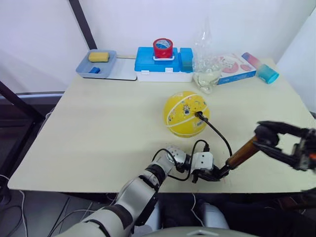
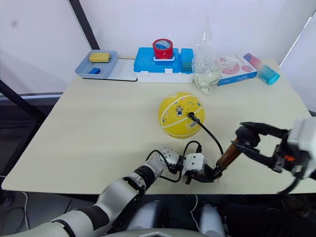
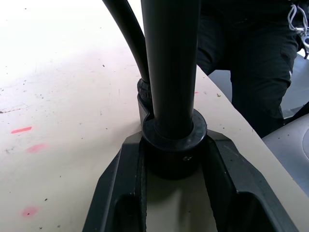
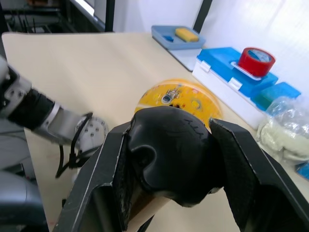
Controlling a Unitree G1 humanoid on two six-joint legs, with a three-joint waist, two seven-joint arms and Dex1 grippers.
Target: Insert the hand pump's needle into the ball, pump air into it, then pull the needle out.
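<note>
The round yellow ball (image 1: 185,114) sat on the beige desk (image 1: 98,128) with the needle (image 1: 198,115) in it, while the left gripper (image 1: 213,173) pinched the hand pump (image 1: 242,154) at its base and the right gripper (image 1: 269,132) clasped its handle.

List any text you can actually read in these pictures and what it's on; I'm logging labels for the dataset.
None can be read.
Ball: small printed marks and a label, too small to read.
Pink and white box: printed graphics, blurred.
Red tape roll: no legible lettering.

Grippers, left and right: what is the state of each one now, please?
Left gripper: closed on the hand pump's base cap.
Right gripper: closed on its T-handle.
</note>
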